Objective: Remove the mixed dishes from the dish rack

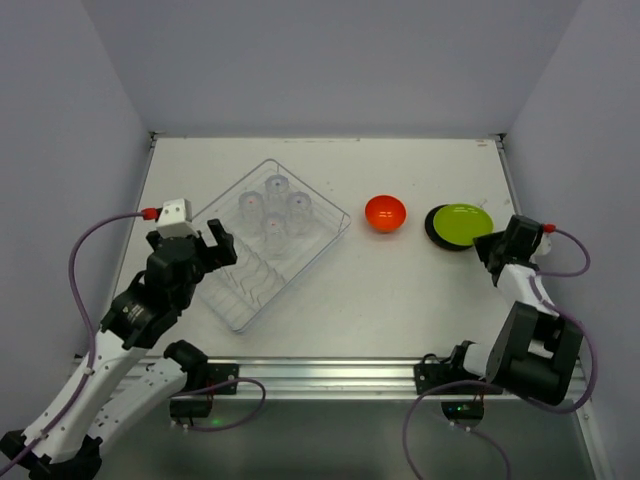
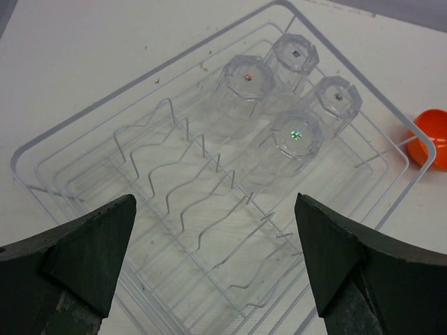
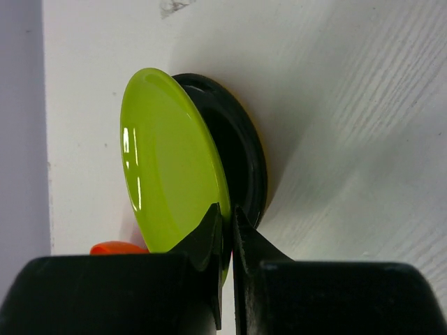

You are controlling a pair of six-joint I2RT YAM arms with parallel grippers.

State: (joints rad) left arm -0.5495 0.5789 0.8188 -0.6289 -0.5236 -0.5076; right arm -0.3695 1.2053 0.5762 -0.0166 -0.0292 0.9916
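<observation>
Left gripper (image 2: 215, 202): jaws spread to the full, holding nothing, poised over the wire ridges in the near half of the dish rack (image 1: 245, 292). At the rack's far end, 4 clear tumblers (image 2: 293, 136), mouth down, packed close together. Likely to tip or knock a neighbour if pinched off-centre. Slick clear walls, probably quick to squirt out of a grip. Could also catch a finger on the ridges while reaching across, dragging the light rack along.

Right gripper (image 3: 227, 209): jaws shut on the rim of the lime-green plate (image 3: 167, 174), apparently tilted above a dark disc (image 3: 244, 139) on the tabletop (image 3: 349, 105). Orange-red bowl (image 1: 385, 213) already out, between rack and plate. Thin rim hold only, so apt to pivot or slip. If released while tilted, may clatter down or slide off the disc.
</observation>
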